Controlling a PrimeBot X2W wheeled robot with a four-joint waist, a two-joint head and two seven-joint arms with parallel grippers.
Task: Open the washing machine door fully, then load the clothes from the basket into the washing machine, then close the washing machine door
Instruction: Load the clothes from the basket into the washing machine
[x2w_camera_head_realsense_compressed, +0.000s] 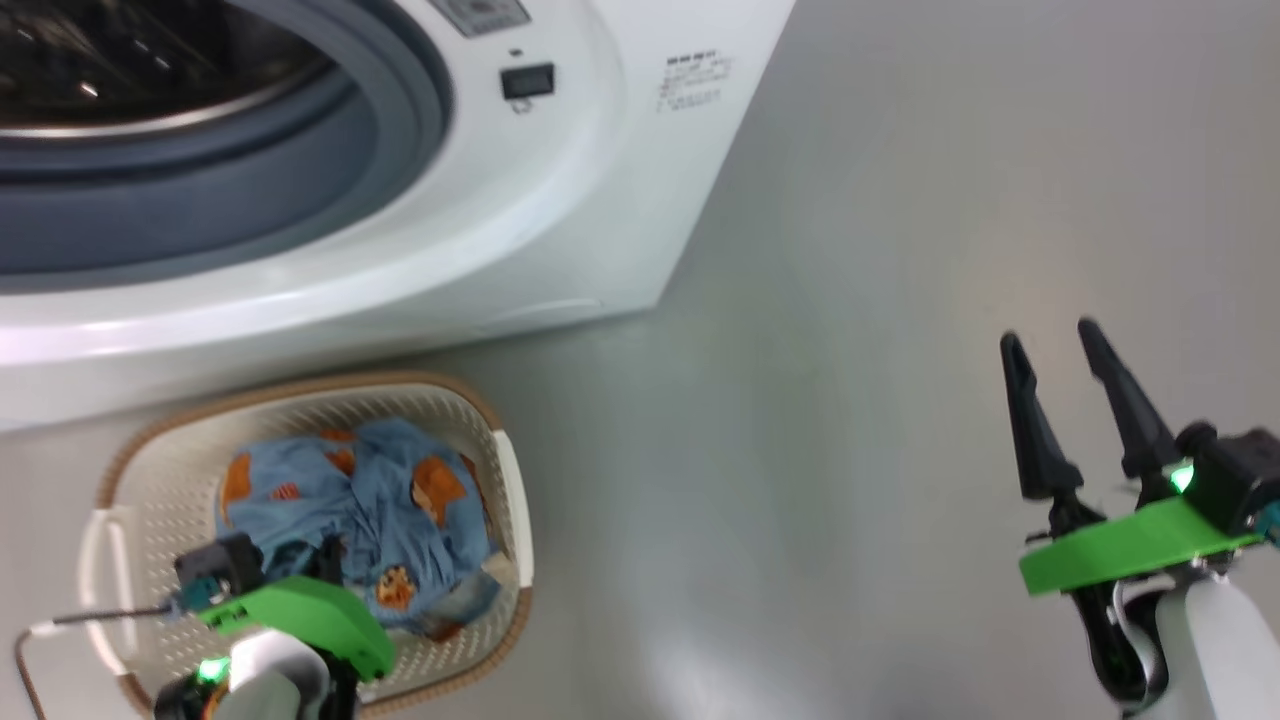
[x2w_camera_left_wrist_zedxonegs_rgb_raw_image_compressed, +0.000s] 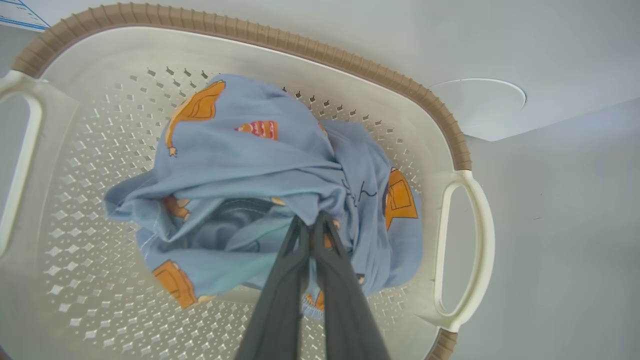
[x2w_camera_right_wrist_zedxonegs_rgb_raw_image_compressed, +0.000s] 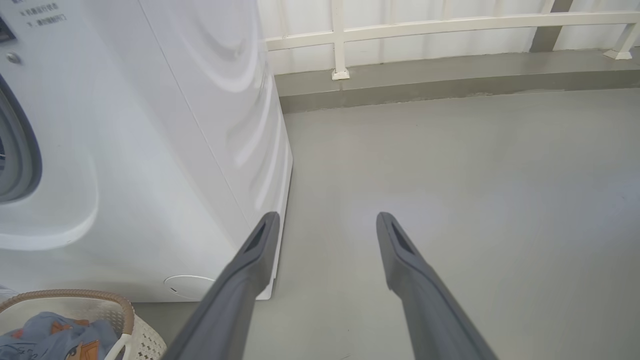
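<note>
The washing machine (x2w_camera_head_realsense_compressed: 600, 200) stands on the grey floor (x2w_camera_head_realsense_compressed: 850, 400). In the head view its round mouth is uncovered, with the steel drum (x2w_camera_head_realsense_compressed: 130, 60) and the grey rubber seal (x2w_camera_head_realsense_compressed: 200, 190) in plain sight. The basket (x2w_camera_head_realsense_compressed: 300, 393) sits on the floor just in front of the machine, below the mouth and near the machine's low round cover (x2w_camera_left_wrist_zedxonegs_rgb_raw_image_compressed: 477, 102). The clothes (x2w_camera_head_realsense_compressed: 400, 500) are inside the basket, bunched in its middle as one heap of light blue cloth with orange-brown prints. Bare perforated plastic shows all around the heap. Whether the heap rests on the bottom or is raised off it, I cannot tell.

The left gripper (x2w_camera_left_wrist_zedxonegs_rgb_raw_image_compressed: 312, 220) reaches down into the basket. Its two dark fingers are pressed together at the tips, pinching a fold of the blue cloth near the middle of the heap, and the fabric draws into creases toward the pinch.

The right gripper (x2w_camera_head_realsense_compressed: 1049, 333) hangs over bare floor, well to the right of the basket and the machine, touching nothing. Its fingers are spread wide with nothing between them. In the right wrist view they point along the floor past the machine's front corner toward a white railing (x2w_camera_right_wrist_zedxonegs_rgb_raw_image_compressed: 450, 25) at the far side, and the basket with the clothes shows at the lower left corner
</note>
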